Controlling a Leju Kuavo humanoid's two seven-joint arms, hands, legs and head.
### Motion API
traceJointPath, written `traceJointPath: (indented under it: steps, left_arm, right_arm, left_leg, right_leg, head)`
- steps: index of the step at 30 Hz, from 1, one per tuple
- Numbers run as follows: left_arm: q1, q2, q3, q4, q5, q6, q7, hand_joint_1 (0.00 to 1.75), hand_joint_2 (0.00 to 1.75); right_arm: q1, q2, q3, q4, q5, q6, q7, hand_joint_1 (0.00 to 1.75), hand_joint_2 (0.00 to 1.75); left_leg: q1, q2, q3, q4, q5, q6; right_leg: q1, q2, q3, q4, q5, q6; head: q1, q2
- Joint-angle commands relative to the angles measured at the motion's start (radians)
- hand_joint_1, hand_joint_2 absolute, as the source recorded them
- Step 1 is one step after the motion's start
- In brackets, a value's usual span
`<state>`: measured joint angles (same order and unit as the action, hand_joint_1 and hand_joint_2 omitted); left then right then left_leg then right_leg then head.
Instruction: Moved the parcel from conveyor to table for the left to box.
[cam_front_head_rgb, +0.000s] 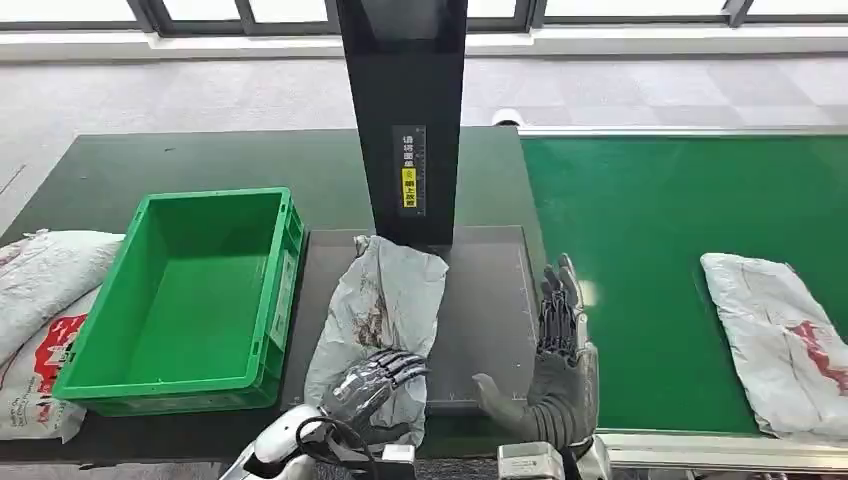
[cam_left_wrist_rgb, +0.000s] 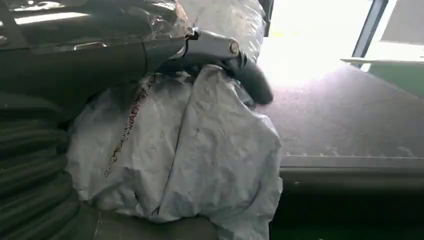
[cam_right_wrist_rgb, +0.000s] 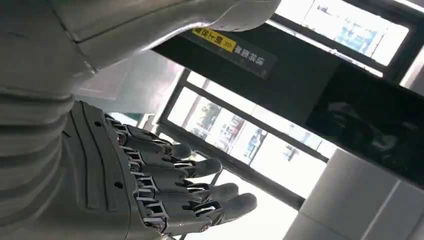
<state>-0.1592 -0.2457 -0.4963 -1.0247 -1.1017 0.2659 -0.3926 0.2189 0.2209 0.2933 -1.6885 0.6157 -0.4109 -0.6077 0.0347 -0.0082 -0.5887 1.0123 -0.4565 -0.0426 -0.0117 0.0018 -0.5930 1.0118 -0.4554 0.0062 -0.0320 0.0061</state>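
My left hand (cam_front_head_rgb: 375, 385) curls its fingers (cam_left_wrist_rgb: 250, 80) around the grey parcel (cam_front_head_rgb: 385, 310) lying on the counter (cam_front_head_rgb: 200, 160) beside the green box (cam_front_head_rgb: 190, 300), not yet boxed, while my right hand (cam_front_head_rgb: 560, 370) hovers empty, fingers spread.

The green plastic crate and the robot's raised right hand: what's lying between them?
In the head view, a crumpled grey plastic parcel lies on the dark grey platform between the green plastic crate and the right hand, with the left hand gripping it.
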Motion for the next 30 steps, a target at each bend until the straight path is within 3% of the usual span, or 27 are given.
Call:
traceJointPath:
  steps: [1, 3, 8, 10, 12, 18, 30]
  left_arm:
    - [0.000, 0.025, 0.040, -0.090, 0.056, 0.051, -0.027, 1.75, 1.75]
    - [0.018, 0.033, 0.047, -0.127, 0.072, 0.068, -0.036, 1.75, 1.75]
    - [0.081, 0.039, 0.078, -0.251, 0.154, 0.115, -0.085, 1.75, 1.75]
    - [0.090, 0.038, 0.084, -0.279, 0.175, 0.121, -0.102, 1.75, 1.75]
    - [0.092, 0.037, 0.085, -0.286, 0.187, 0.120, -0.110, 1.75, 1.75]
    - [0.092, 0.037, 0.085, -0.286, 0.187, 0.120, -0.110, 1.75, 1.75]
    - [0.184, 0.033, 0.113, -0.521, 0.316, 0.306, -0.242, 1.75, 1.75]
  right_arm:
    - [0.048, -0.030, -0.042, -0.059, -0.013, -0.014, -0.001, 0.00, 1.75]
    - [0.054, -0.037, -0.035, -0.058, -0.018, -0.018, -0.003, 0.00, 1.75]
    - [0.059, -0.055, -0.012, -0.054, -0.038, -0.027, -0.009, 0.00, 1.75]
    - [0.059, -0.058, -0.002, -0.056, -0.039, -0.030, -0.008, 0.00, 1.75]
    - [0.058, -0.059, 0.001, -0.056, -0.040, -0.030, -0.007, 0.00, 1.75]
    - [0.058, -0.059, 0.001, -0.056, -0.040, -0.030, -0.007, 0.00, 1.75]
    - [0.036, -0.058, 0.025, -0.035, -0.049, -0.025, -0.011, 0.00, 1.75]
  left_leg:
    - [-0.001, 0.000, -0.005, 0.000, 0.000, 0.006]
    - [-0.001, 0.002, -0.008, 0.000, -0.002, 0.002]
    - [-0.002, 0.005, -0.006, -0.004, 0.002, 0.006]
    - [-0.001, 0.005, -0.005, -0.002, 0.003, 0.001]
    - [-0.001, 0.004, 0.002, -0.002, 0.004, 0.001]
    - [-0.001, 0.004, 0.002, -0.002, 0.002, 0.000]
    - [0.000, 0.004, 0.001, -0.001, 0.002, 0.000]
  right_leg:
    - [0.000, -0.001, -0.003, 0.000, 0.001, 0.001]
    - [0.000, 0.001, -0.004, 0.000, -0.001, -0.001]
    - [-0.001, 0.003, -0.003, -0.003, 0.006, -0.001]
    - [0.000, 0.003, -0.003, -0.002, 0.005, -0.001]
    - [-0.001, 0.003, -0.003, -0.002, 0.004, -0.001]
    - [0.000, 0.003, -0.003, -0.001, 0.003, -0.002]
    - [0.000, 0.003, -0.004, -0.001, 0.002, -0.002]
  head:
    - [0.000, 0.000]
    - [0.000, 0.000]
    - [0.000, 0.000]
    - [0.000, 0.000]
    - [0.000, 0.000]
    - [0.000, 0.000]
    - [0.000, 0.000]
